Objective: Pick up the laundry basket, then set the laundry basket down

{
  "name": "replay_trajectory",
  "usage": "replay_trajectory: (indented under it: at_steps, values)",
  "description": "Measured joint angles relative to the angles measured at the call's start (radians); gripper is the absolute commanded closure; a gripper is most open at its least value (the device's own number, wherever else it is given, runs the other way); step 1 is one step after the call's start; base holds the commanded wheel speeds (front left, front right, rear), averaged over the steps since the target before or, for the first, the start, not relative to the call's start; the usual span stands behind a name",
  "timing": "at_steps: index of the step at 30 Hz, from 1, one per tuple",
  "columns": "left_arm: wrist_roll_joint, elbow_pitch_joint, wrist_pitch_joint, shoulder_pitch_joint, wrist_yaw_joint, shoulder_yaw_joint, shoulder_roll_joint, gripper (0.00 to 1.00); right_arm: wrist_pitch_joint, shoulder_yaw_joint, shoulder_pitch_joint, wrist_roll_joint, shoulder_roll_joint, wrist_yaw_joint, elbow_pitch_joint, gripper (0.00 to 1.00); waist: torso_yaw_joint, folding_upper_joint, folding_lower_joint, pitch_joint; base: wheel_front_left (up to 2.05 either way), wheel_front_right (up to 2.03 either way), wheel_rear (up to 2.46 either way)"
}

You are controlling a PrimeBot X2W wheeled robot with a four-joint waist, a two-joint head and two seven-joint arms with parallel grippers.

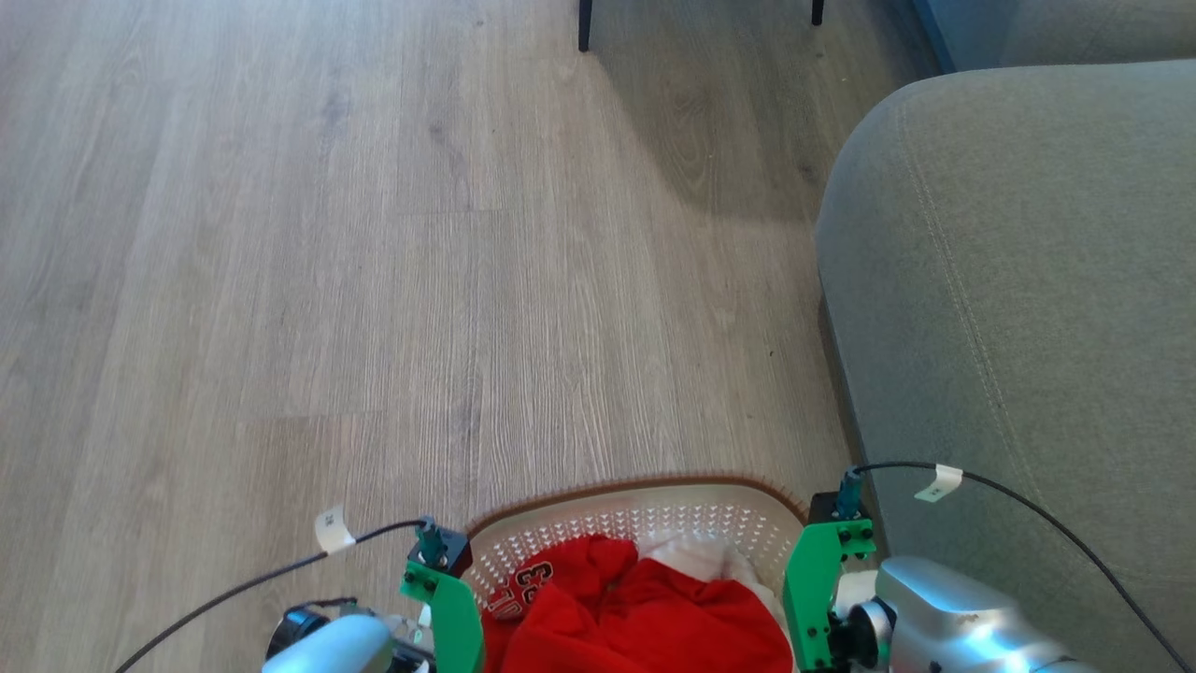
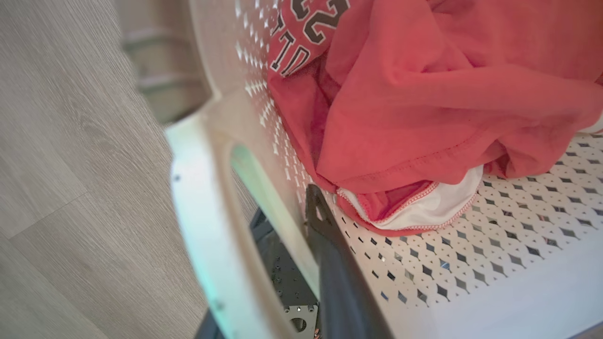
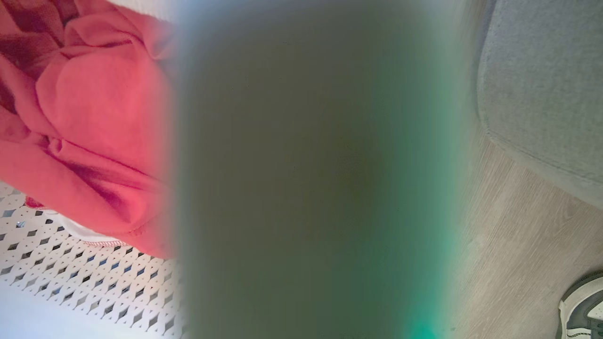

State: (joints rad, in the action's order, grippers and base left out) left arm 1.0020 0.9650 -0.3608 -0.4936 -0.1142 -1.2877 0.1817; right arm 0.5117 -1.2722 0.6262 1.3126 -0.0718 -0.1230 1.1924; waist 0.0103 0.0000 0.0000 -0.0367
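The laundry basket (image 1: 635, 519), white and perforated with a brown rim, sits at the bottom of the head view between my two wrists. It holds a red garment (image 1: 645, 608) with dark numerals and some white cloth. My left gripper (image 2: 278, 216) is shut on the basket's left white handle (image 2: 202, 212): one dark finger (image 2: 330, 263) lies inside against the perforated wall, and the other is hidden under the handle. On the right, the green wrist mount (image 1: 822, 579) presses against the basket's side. The right handle (image 3: 320, 169) blurs right across that wrist's lens, hiding the fingers.
A grey sofa (image 1: 1028, 280) stands close along the right, almost touching my right arm. Pale wood floor (image 1: 327, 280) stretches ahead and to the left. Two dark furniture legs (image 1: 585, 23) stand far ahead. A person's grey shoe (image 3: 582, 306) is on the floor by the sofa.
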Motion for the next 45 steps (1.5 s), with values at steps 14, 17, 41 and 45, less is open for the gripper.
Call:
replay_trajectory:
  at_steps: [14,17,41,45]
  values:
    - [0.0,0.012,0.006,-0.021,-0.001,0.0,-0.002,1.0,-0.013,-0.001,0.01,0.009,0.0,0.0,-0.001,1.0,0.001,0.0,0.0,-0.03,0.0,0.0,0.0]
    - [-0.008,0.03,0.031,-0.049,-0.001,0.0,-0.007,1.0,-0.044,-0.001,0.035,0.009,0.0,0.0,-0.004,1.0,0.0,0.0,0.0,-0.062,0.0,0.0,0.0]
    - [-0.114,0.232,0.281,-0.379,-0.001,0.006,-0.11,1.0,-0.358,0.032,0.274,-0.002,-0.044,0.0,-0.01,1.0,-0.009,0.0,0.0003,-0.505,0.0,0.0,0.0]
    - [-0.128,0.258,0.321,-0.453,-0.001,0.006,-0.125,1.0,-0.421,0.041,0.321,-0.005,-0.06,0.0,-0.013,1.0,-0.008,-0.0001,0.0003,-0.594,0.0,0.0,0.0]
